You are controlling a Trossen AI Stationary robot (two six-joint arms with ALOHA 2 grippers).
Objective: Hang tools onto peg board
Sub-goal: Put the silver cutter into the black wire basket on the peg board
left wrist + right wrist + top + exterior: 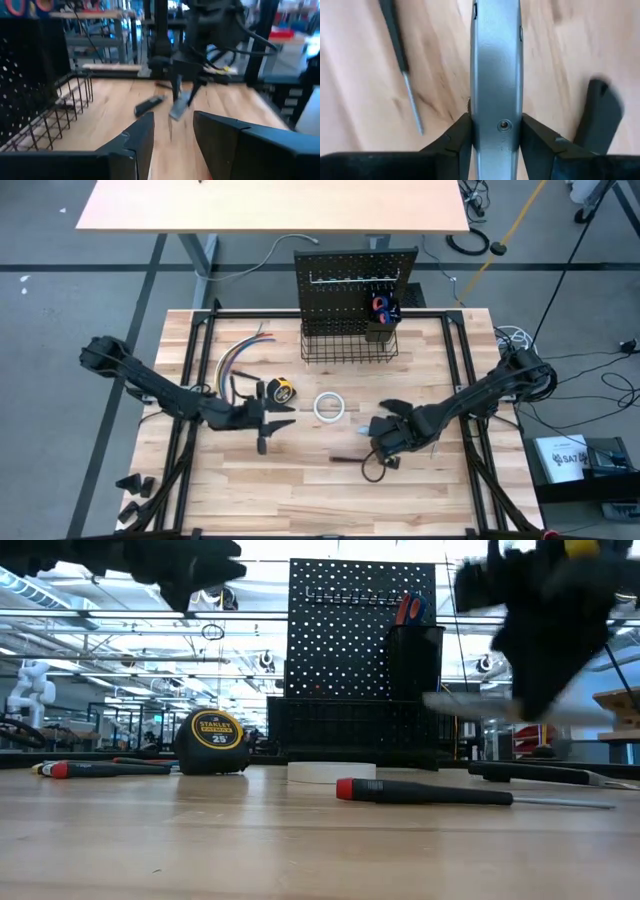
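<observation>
My right gripper is shut on a grey utility knife and holds it above the table right of centre; it also shows in the low view. My left gripper is open and empty above the table left of centre, its fingers apart in its wrist view. The black peg board stands at the far middle with a wire basket and a cup that holds red-and-blue-handled scissors. A red-tipped screwdriver lies on the table under my right gripper. My right gripper pinches the knife's grey body between its two fingers, one on each narrow edge, the face with a screw toward the wrist camera. The knife runs across the fingers and sticks out past them toward the table's left. It is about level and lifted clear.
A yellow-and-black tape measure and a white tape roll lie mid-table. Coloured wires lie at the far left. A black-handled tool lies at the right. Another red-tipped screwdriver lies at the left.
</observation>
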